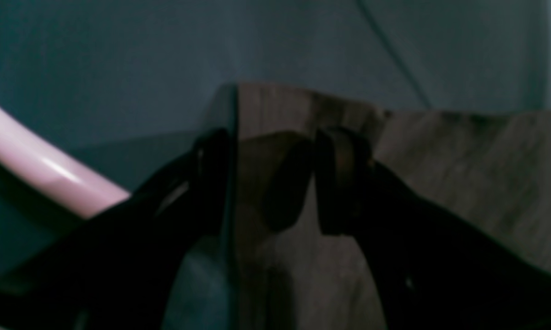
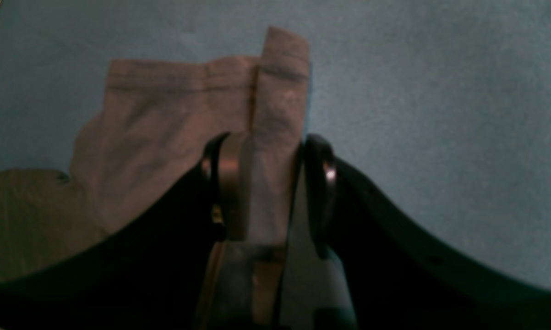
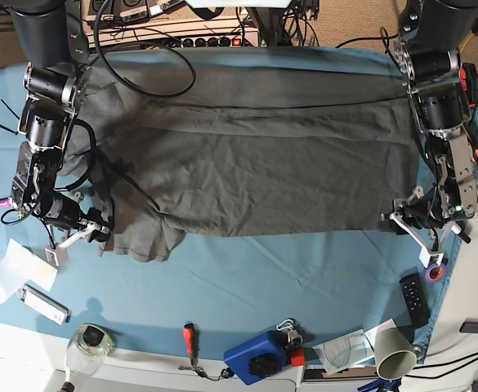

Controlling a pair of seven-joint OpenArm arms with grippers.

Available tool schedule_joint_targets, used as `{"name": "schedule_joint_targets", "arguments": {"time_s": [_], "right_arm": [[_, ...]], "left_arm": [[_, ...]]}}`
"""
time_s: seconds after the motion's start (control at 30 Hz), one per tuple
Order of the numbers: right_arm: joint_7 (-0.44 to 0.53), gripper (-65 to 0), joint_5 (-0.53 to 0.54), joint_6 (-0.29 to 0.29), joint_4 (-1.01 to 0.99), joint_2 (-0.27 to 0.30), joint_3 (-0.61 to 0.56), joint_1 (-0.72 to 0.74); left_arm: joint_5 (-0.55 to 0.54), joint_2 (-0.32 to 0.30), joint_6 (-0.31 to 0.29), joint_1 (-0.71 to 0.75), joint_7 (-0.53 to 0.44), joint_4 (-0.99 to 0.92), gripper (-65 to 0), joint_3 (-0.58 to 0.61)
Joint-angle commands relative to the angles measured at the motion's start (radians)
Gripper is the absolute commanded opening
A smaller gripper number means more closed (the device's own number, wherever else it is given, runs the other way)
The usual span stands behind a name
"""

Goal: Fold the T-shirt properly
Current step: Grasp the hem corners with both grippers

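The dark grey T-shirt (image 3: 255, 171) lies spread flat across the blue tablecloth (image 3: 247, 278), with one sleeve (image 3: 140, 241) sticking out at its near left corner. My right gripper (image 3: 87, 233) is down at that corner. In the right wrist view its fingers stand apart astride a narrow folded strip of the sleeve (image 2: 280, 91), so this gripper (image 2: 268, 183) is open. My left gripper (image 3: 410, 219) sits at the shirt's near right corner. In the left wrist view it (image 1: 275, 183) is partly open, with the shirt's edge (image 1: 463, 174) running between the fingers.
A purple tape roll (image 3: 433, 269) lies beside the left gripper. A black remote (image 3: 416, 300), a paper cup (image 3: 394, 351), a blue device (image 3: 259, 357), a red-handled screwdriver (image 3: 189, 336), a jar (image 3: 87, 343) and white paper (image 3: 10, 273) line the front. Cables (image 3: 140, 49) cross the back left.
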Motion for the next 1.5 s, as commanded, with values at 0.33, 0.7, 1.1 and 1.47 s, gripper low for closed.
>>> {"name": "schedule_joint_targets", "arguments": {"time_s": [0.33, 0.7, 1.1, 1.47], "right_arm": [[0.071, -50.9, -0.007, -0.001, 0.010, 0.013, 0.001, 0.022], [0.096, -65.0, -0.036, 0.000, 0.012, 0.015, 0.001, 0.063], [0.021, -65.0, -0.040, 0.084, 0.021, 0.017, 0.001, 0.171], [-0.238, -65.0, 0.114, 0.149, 0.251, 0.017, 0.001, 0.169]], "left_arm": [[-0.040, 0.032, -0.001, 0.001, 0.132, -0.042, -55.7, 0.000], [-0.040, 0.031, 0.000, -0.002, 0.163, -0.040, -65.0, 0.000], [-0.254, -0.008, -0.004, -0.007, 0.247, 0.071, -65.0, 0.000], [-0.363, -0.080, -0.019, -0.007, 0.309, 0.130, -65.0, -0.001]]}}
